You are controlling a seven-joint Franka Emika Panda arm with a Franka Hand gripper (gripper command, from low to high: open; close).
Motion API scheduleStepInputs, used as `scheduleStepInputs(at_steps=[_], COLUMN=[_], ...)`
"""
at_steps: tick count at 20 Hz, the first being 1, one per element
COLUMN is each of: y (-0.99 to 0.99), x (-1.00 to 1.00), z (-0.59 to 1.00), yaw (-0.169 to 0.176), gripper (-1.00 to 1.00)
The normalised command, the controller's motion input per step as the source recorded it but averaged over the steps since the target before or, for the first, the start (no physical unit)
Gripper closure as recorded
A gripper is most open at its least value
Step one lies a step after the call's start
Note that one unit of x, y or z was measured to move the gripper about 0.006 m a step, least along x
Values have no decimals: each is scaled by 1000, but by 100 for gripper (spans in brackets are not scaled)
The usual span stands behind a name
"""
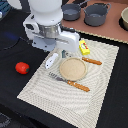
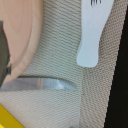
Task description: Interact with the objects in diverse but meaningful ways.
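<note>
Arm low over placemat; many items in view, none visibly held.

Exterior view, left to right: red tomato (image 1: 21,67) sits on the black table (image 1: 10,100), well apart from the placemat (image 1: 45,97); round, glossy, probably light and rigid, likely to roll, so grip across its widest part. White tube (image 1: 51,61) lies on the placemat just beside the wooden plate (image 1: 73,68); slim, light, probably slippery; pinch its narrow mid-body. Yellow packet (image 1: 85,48) lies at the placemat's far edge; flat, light; grip its long edges. Gripper (image 1: 64,53): jaws wide open.
</note>
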Motion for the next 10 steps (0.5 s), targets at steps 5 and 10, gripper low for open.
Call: scheduleStepInputs(at_steps=[5, 10], y=[73, 46], x=[-320, -370], z=[-412, -449], yaw=[-36, -38], gripper=[-100, -100])
